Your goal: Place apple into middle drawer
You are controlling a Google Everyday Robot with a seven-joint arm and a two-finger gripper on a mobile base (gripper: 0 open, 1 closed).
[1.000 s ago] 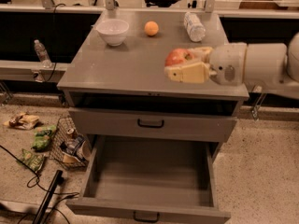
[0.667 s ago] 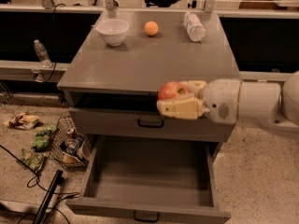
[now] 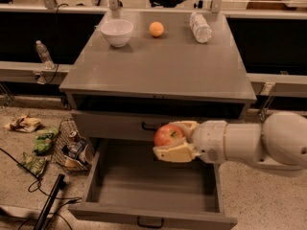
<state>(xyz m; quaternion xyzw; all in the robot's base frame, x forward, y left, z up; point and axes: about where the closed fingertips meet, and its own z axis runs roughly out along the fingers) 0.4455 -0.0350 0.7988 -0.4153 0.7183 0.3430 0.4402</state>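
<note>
Your gripper [image 3: 167,139] pinches the red apple [image 3: 166,134] between its two fingers, above the rear of the pulled-out middle drawer [image 3: 153,188] (the arm enters from the drawer's right side).

A white bowl [image 3: 117,31], a small orange [image 3: 156,29] and a clear bottle [image 3: 200,27] lying on its side sit apart along the back of the grey counter [image 3: 158,73]. A second bottle [image 3: 43,54] stands on the ledge at left. On the floor, a wire basket [image 3: 72,145] holds what may be cans and wrappers, with snack bags [image 3: 43,142] beside it. The gripper [image 3: 169,143] hangs before the counter's front.
</note>
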